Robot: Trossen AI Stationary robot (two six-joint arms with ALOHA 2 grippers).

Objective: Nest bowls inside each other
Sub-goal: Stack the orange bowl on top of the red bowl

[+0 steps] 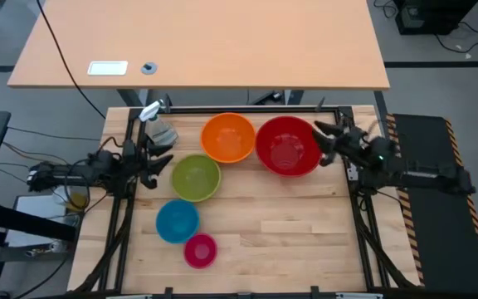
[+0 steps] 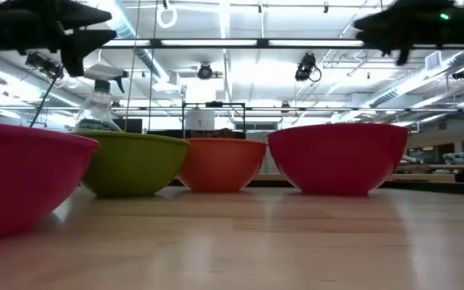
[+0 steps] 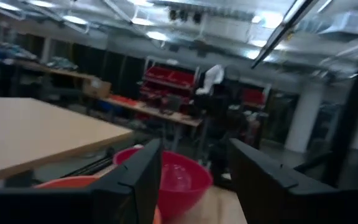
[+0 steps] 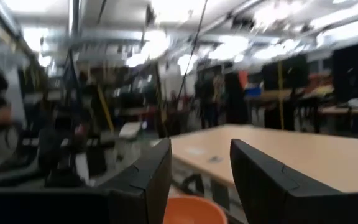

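Observation:
Five bowls stand apart, each resting on its base on the wooden table (image 1: 289,232): red (image 1: 287,146) at the far right, orange (image 1: 227,137) beside it, lime green (image 1: 196,177), blue (image 1: 177,220), and magenta pink (image 1: 200,250) nearest the front. My left gripper (image 1: 163,162) hovers open at the left edge, just left of the green bowl, with nothing between its fingers (image 3: 194,180). My right gripper (image 1: 324,143) hovers open at the red bowl's right rim, also with nothing in it (image 4: 201,180). In the low view both grippers (image 2: 95,28) (image 2: 365,28) are well above the bowls.
A clear spray bottle (image 1: 158,124) with a white nozzle stands at the table's far left corner, close to my left gripper. A dark frame rail (image 1: 247,110) runs along the far edge. A tan desk (image 1: 197,41) lies beyond. Bare wood (image 1: 297,224) spans the near right.

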